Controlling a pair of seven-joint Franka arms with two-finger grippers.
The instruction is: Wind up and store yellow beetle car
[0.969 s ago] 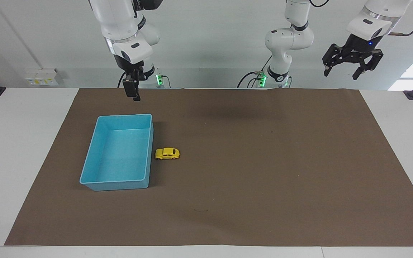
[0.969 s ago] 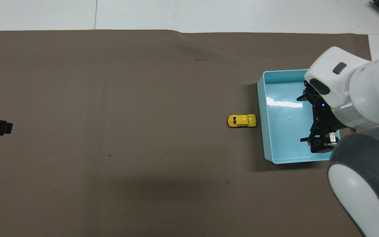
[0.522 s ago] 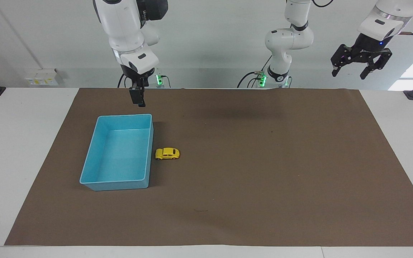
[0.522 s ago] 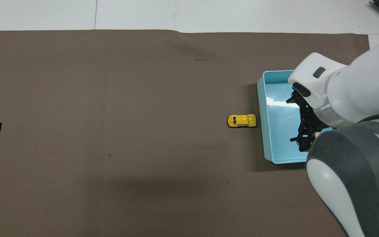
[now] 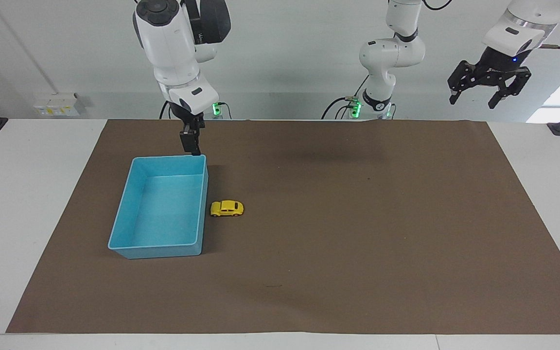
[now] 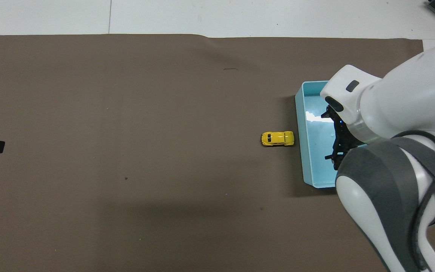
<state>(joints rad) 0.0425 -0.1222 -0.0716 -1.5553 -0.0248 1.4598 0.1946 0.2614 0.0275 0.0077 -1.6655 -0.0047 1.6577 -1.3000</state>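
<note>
The yellow beetle car [image 5: 227,208] [image 6: 277,138] stands on its wheels on the brown mat, close beside the long wall of the blue bin [image 5: 158,252] [image 6: 299,124], on the side toward the left arm's end. The bin holds nothing. My right gripper [image 5: 190,142] [image 6: 333,136] hangs open in the air over the bin, touching nothing. High over the left arm's end of the table, my left gripper [image 5: 489,92] waits open with nothing between its fingers; only a dark tip of it shows at the overhead view's edge.
The brown mat [image 5: 358,218] covers most of the white table [image 5: 27,194]. Both arm bases [image 5: 375,104] stand at the mat's edge nearest the robots. In the overhead view the right arm's bulk [image 6: 391,196] hides part of the bin.
The right gripper has come down and moved toward the bin's car-side long wall. The left gripper has shifted a little. The car and bin have not moved.
</note>
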